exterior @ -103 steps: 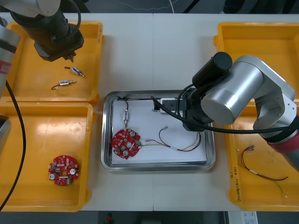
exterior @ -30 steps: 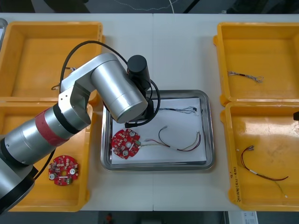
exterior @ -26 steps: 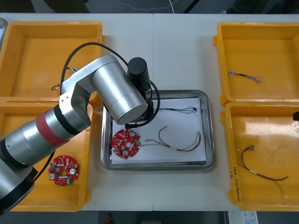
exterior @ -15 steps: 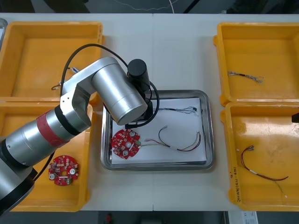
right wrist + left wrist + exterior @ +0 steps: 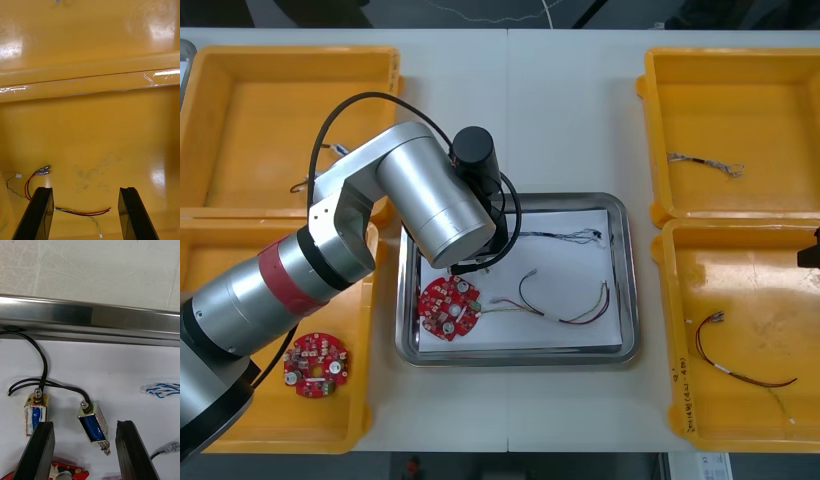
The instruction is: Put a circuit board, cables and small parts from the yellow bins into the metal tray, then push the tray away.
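Observation:
My left arm [image 5: 430, 205] reaches over the far left part of the metal tray [image 5: 627, 300]. In the left wrist view my left gripper [image 5: 85, 453] is open just above the tray's white floor. A small metal part [image 5: 93, 423] lies loose between its fingers. A second small metal part [image 5: 35, 415] with a black cable lies beside the left finger. A round red circuit board [image 5: 448, 307] and a red and yellow cable [image 5: 565, 300] also lie in the tray. My right gripper [image 5: 84, 213] hangs open over the near right bin, above a red and yellow cable [image 5: 80, 212].
A blue and white cable [image 5: 161, 389] lies in the tray near its far rim [image 5: 90, 317]. Another circuit board [image 5: 317, 364] sits in the near left bin [image 5: 240, 420]. The far right bin [image 5: 740, 70] holds a twisted cable [image 5: 705, 163].
My left gripper has opened and let go of the small metal part, which now lies on the tray floor. The left arm has moved from the far left bin to the tray. The right arm has moved from the tray to the near right bin.

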`<act>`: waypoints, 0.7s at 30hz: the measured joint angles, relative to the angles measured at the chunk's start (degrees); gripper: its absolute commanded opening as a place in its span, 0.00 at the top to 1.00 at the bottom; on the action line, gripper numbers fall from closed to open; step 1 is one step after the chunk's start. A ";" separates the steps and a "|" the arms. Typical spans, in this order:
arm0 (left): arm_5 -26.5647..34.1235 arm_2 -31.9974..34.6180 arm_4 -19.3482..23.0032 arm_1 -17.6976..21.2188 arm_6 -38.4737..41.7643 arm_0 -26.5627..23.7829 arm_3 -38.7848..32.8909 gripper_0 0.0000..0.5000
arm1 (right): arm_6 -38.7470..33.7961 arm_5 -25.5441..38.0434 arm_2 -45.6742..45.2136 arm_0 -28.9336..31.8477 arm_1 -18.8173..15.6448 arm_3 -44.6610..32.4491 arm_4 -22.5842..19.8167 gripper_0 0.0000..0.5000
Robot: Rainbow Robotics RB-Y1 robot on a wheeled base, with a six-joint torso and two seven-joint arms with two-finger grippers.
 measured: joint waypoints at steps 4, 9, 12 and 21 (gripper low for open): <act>0.00 0.00 0.00 0.00 0.10 0.00 0.00 0.01 | -0.01 0.00 0.00 0.10 0.00 0.00 -0.46 0.00; 0.17 0.22 0.00 0.00 0.10 0.00 -0.14 0.00 | -0.02 0.00 0.00 0.30 0.00 0.00 -0.99 0.00; 0.72 1.15 0.03 0.01 0.10 0.00 -0.70 0.00 | -0.03 0.00 0.00 0.37 0.00 0.00 -1.14 0.00; 8.06 7.91 3.47 0.92 0.09 0.07 -5.85 0.00 | -0.92 0.00 0.05 0.43 0.00 0.00 -1.07 0.00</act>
